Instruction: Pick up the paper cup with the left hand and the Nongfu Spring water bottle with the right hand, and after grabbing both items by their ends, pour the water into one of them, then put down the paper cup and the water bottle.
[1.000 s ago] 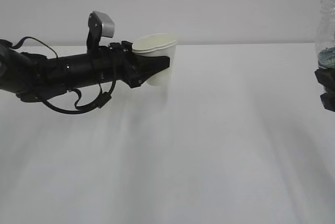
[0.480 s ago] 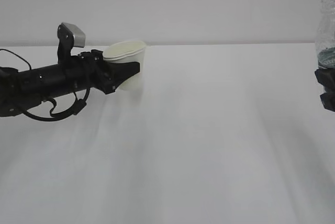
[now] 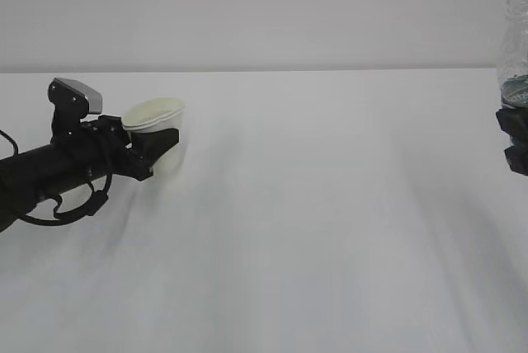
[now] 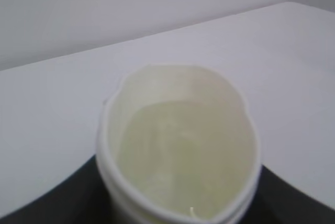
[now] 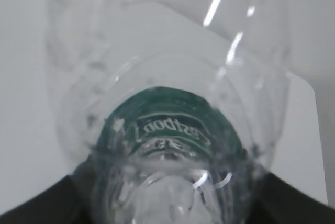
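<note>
On the table's left side: the left hand [image 3: 161,148] is clamped on the paper cup [image 3: 158,134], its black fingers against the cup's wall below the rim.
Cup shape: the rolled rim is squeezed into an oval; the cup stands roughly upright, close above or on the white table [image 3: 313,229] — which one I cannot tell.
Cup contents: the left wrist view shows water [image 4: 183,166] inside the paper cup, filling the cream-tinted interior partway.
Far right edge: the right hand [image 3: 515,140] grips the Nongfu Spring water bottle [image 3: 516,48] below its dark green label, bottle upright and held off the table.
Bottle contents: the right wrist view shows clear ribbed walls with droplets; any liquid level is unclear.
</note>
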